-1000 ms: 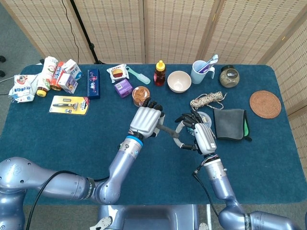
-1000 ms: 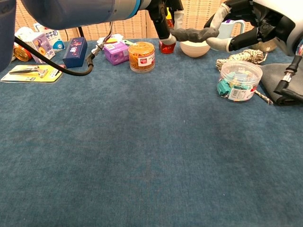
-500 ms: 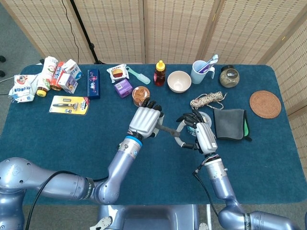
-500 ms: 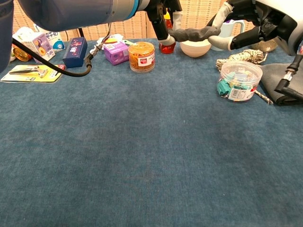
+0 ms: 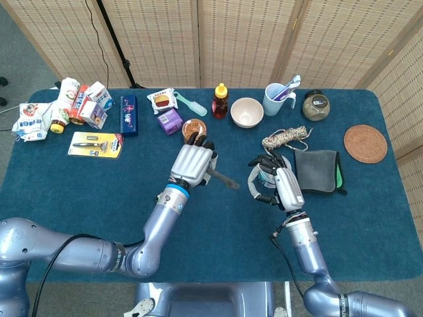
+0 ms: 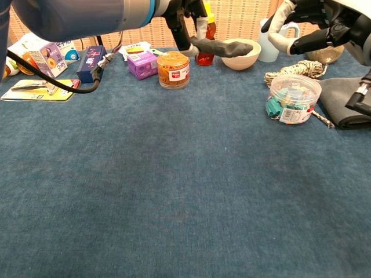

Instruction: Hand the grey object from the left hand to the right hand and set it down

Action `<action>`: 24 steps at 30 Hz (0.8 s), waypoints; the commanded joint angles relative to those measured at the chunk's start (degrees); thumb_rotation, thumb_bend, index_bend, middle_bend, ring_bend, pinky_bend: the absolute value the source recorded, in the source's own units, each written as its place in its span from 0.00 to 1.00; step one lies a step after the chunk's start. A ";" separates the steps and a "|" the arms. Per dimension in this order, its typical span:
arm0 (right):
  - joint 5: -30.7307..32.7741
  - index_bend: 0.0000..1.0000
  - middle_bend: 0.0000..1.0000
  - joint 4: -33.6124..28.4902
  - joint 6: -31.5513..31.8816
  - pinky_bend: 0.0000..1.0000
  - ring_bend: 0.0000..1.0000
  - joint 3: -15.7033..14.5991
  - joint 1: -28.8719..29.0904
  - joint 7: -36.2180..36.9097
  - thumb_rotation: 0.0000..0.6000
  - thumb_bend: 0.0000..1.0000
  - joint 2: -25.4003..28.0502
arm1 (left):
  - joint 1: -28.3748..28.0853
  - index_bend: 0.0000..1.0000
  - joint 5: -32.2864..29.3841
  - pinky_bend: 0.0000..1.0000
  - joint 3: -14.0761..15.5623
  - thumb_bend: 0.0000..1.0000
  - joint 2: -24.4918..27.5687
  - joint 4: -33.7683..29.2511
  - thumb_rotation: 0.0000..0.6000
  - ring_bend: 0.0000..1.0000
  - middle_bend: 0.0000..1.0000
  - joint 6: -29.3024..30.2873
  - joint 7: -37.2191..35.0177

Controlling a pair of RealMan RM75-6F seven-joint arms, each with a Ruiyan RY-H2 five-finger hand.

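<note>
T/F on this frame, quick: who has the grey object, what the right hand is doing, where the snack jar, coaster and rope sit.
1. The left hand holds the grey object. True.
2. The right hand also grips the grey object. False: it is apart from the object and holds nothing, fingers curled but apart.
3. The grey object lies on the table. False: it is held up in the air.
4. The clear tub sits beside the coiled rope. True.
5. The woven coaster is at the table's left end. False: it lies near the right end, past the dark cloth.
</note>
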 commanded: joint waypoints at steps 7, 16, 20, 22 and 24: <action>-0.01 0.72 0.36 0.06 0.21 0.06 0.22 -0.02 -0.55 0.71 1.00 0.78 0.87 | 2.32 0.77 0.71 0.00 0.54 0.50 2.48 0.63 1.00 0.09 0.27 -1.05 -1.62; -0.67 0.68 0.33 0.43 0.17 0.05 0.21 -1.04 -1.40 1.60 1.00 0.77 1.85 | 4.88 0.77 2.25 0.00 1.39 0.50 5.19 -0.58 1.00 0.09 0.27 -2.24 -3.80; -1.00 0.64 0.31 0.60 0.26 0.04 0.19 -1.79 -2.28 2.48 1.00 0.71 2.90 | 6.80 0.77 5.37 0.00 3.21 0.50 6.96 -1.76 1.00 0.08 0.27 -2.41 -4.97; -1.26 0.61 0.29 0.71 0.23 0.03 0.17 -2.20 -2.61 2.81 1.00 0.66 3.26 | 7.59 0.77 6.70 0.00 3.83 0.50 7.46 -2.06 1.00 0.08 0.27 -2.43 -5.65; -1.57 0.58 0.27 0.88 0.33 0.03 0.16 -2.55 -2.92 3.17 1.00 0.64 3.46 | 8.29 0.77 7.84 0.00 4.36 0.50 7.95 -2.36 1.00 0.08 0.27 -2.58 -6.25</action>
